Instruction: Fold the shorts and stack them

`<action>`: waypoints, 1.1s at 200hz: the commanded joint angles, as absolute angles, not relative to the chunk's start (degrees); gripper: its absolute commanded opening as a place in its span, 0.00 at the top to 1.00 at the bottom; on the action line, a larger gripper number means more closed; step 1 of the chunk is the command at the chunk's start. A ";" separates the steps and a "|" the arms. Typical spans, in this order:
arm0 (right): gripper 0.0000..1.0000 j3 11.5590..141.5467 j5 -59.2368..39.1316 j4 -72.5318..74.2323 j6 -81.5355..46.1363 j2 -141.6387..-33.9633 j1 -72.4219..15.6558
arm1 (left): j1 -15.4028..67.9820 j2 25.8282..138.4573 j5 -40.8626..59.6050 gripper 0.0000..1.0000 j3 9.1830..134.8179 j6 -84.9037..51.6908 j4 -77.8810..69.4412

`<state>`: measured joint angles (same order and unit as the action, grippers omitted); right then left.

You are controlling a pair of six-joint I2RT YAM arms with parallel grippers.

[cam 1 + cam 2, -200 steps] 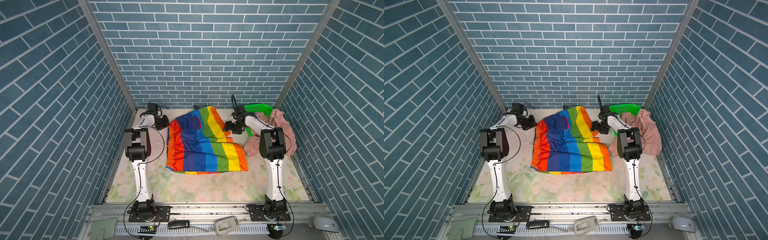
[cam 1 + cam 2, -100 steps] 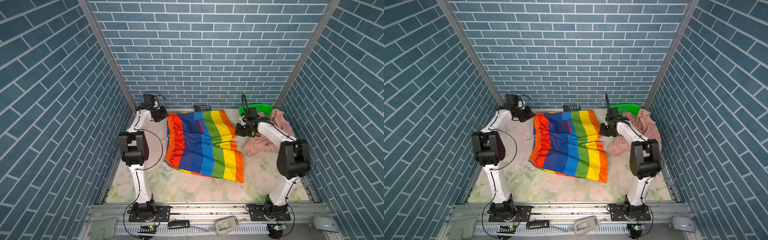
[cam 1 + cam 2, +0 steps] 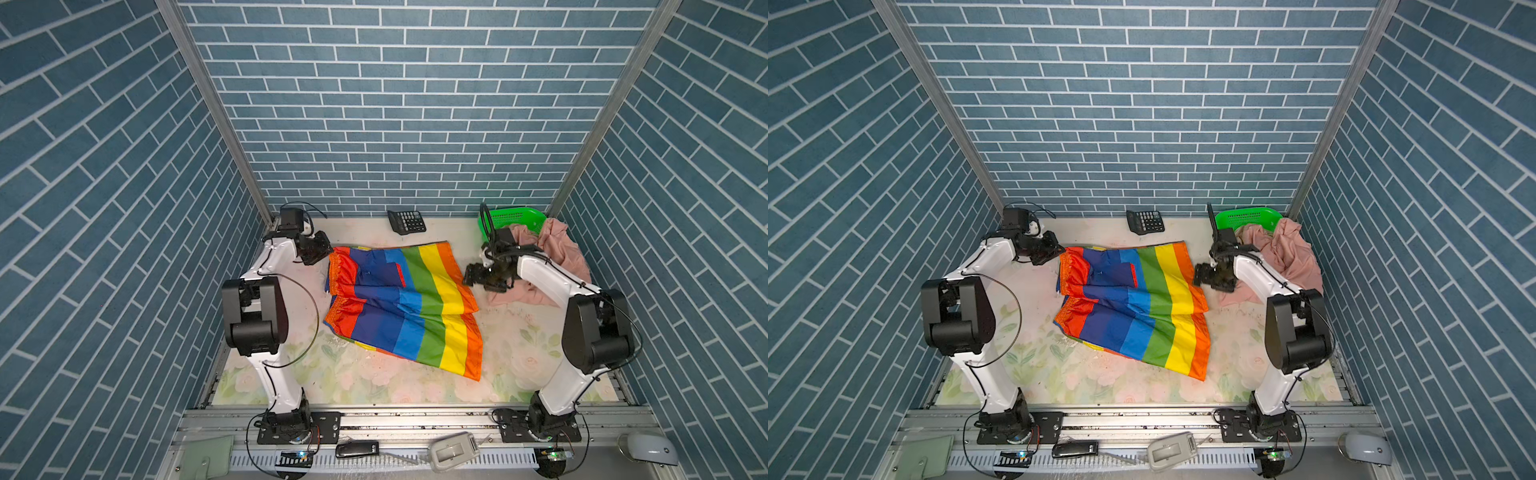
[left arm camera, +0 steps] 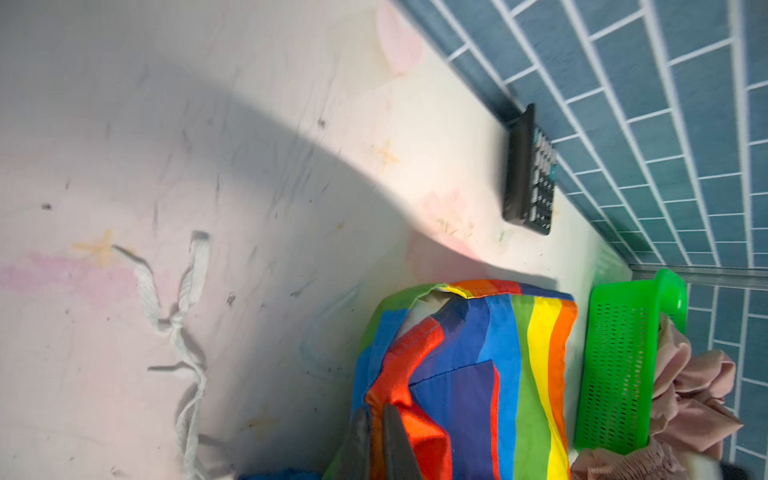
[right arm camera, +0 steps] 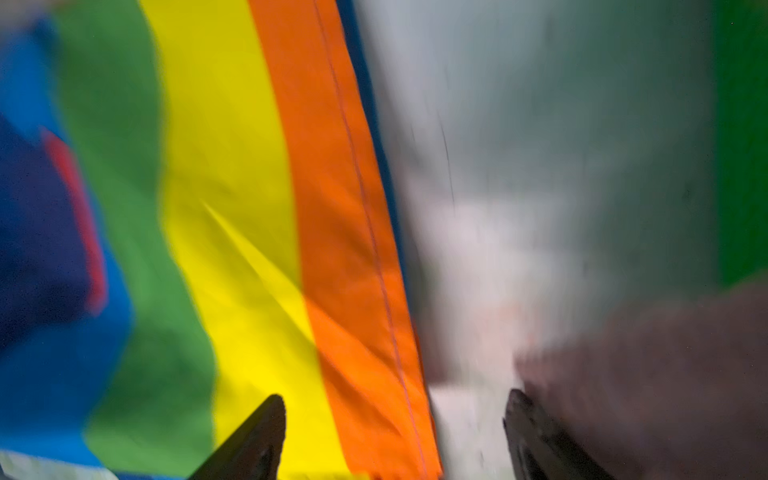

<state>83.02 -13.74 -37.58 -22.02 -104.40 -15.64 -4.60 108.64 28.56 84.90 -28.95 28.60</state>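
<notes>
The rainbow-striped shorts (image 3: pixel 399 303) (image 3: pixel 1133 307) lie spread on the floral table, waistband to the left and legs to the right. My left gripper (image 3: pixel 322 251) (image 3: pixel 1054 249) (image 4: pixel 376 432) is shut on the red waistband corner at the far left. My right gripper (image 3: pixel 473 276) (image 3: pixel 1202 276) (image 5: pixel 395 411) stands open over the orange hem (image 5: pixel 345 249), with nothing held between its fingers. Dusty pink shorts (image 3: pixel 557 249) (image 3: pixel 1291 253) (image 4: pixel 690 386) are heaped at the far right, behind the right arm.
A green mesh basket (image 3: pixel 515 216) (image 3: pixel 1250 216) (image 4: pixel 619 365) sits in the far right corner behind the pink heap. A black calculator (image 3: pixel 407 221) (image 3: pixel 1145 221) (image 4: pixel 530 174) lies by the back wall. A white drawstring (image 4: pixel 183 324) trails on the table.
The rainbow shorts were pulled toward the front of the table. The right gripper has since let go of the orange hem and opened; the left still holds the waistband.
</notes>
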 commanded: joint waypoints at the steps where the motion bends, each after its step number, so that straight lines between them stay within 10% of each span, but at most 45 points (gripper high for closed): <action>1: 0.14 93.34 -16.59 -36.60 -23.04 -114.83 -15.27 | -4.70 107.78 29.09 1.00 83.77 -27.80 27.08; 158: 0.44 133.73 -22.48 -37.16 -26.10 -151.32 -16.69 | -4.13 110.42 29.38 1.00 83.73 -26.90 27.30; 220: 1.00 141.68 -22.06 -40.21 -27.79 -152.76 -16.79 | -3.86 110.57 29.84 1.00 84.88 -27.06 27.79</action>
<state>135.70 -21.91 -36.12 -27.27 -151.50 -16.67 -4.25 109.47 28.62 83.96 -27.59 27.09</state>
